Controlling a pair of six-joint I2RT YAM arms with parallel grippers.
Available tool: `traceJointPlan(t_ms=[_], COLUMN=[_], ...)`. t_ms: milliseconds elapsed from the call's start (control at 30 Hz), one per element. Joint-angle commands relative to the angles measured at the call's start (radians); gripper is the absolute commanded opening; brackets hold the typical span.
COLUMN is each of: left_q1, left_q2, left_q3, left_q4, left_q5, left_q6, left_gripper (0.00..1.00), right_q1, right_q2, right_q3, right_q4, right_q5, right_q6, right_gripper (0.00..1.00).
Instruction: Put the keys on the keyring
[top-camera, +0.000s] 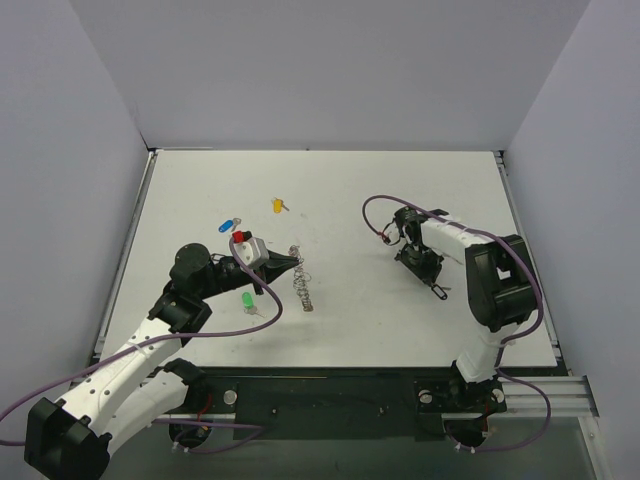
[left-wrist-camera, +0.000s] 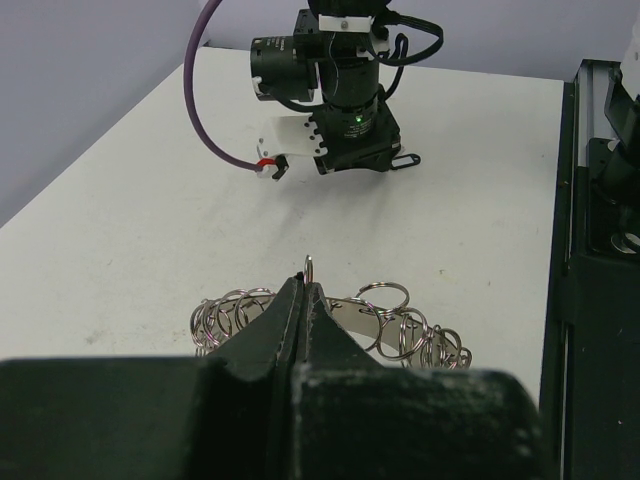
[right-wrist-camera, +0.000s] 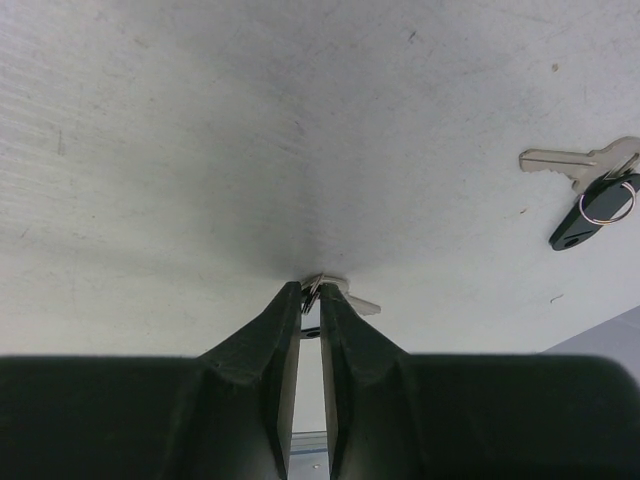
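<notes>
The keyring (left-wrist-camera: 400, 322), a silver band hung with small wire loops, hangs above the white table from the tip of my left gripper (left-wrist-camera: 306, 284). That gripper is shut on one upright loop of it. From above, the keyring (top-camera: 303, 288) sits at the left gripper's (top-camera: 295, 263) tip. Loose keys lie near it: yellow (top-camera: 279, 205), blue (top-camera: 228, 223) and green (top-camera: 247, 300). My right gripper (right-wrist-camera: 311, 290) points down at the table with its jaws closed to a narrow slit on a small silver key (right-wrist-camera: 362, 303) and its ring. It is right of centre in the top view (top-camera: 418, 264).
A silver key with a black tag (right-wrist-camera: 585, 205) lies on the table to the right of the right gripper, also seen from above as a black tag (top-camera: 438, 291). The table's raised side rail (top-camera: 552, 330) runs along the right edge.
</notes>
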Motion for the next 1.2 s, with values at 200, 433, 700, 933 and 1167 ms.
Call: traceJointPlan(t_ms=[200,433,700,933,1167], left_q1=[-0.005,-0.005,-0.005,-0.005,-0.005], left_q2=[-0.010,-0.010,-0.005,0.002,-0.005], left_q3=[0.015,0.015,0.015,0.015,0.015], left_q4=[0.047,0.047,0.047,0.043,0.042], left_q5=[0.025,0.025,0.025,0.025,0.025], left_q6=[0.009,0.011,0.011,0.012,0.012], left_gripper=[0.00,0.00,0.00,0.00,0.00], right_q1=[0.004,0.007,0.008,0.008,0.004], right_q2=[0.012,-0.029,-0.149,-0.057,-0.014], right_q3=[0.025,0.014,-0.014,-0.009,-0.001], right_q4=[-0.067,-0.034,0.006,-0.008,-0.022], right_q5=[0.010,0.007,-0.027,0.019,0.028], right_q6=[0.010,0.001,-0.008,-0.004,0.004], right_gripper=[0.19,0.20,0.29,0.29,0.28])
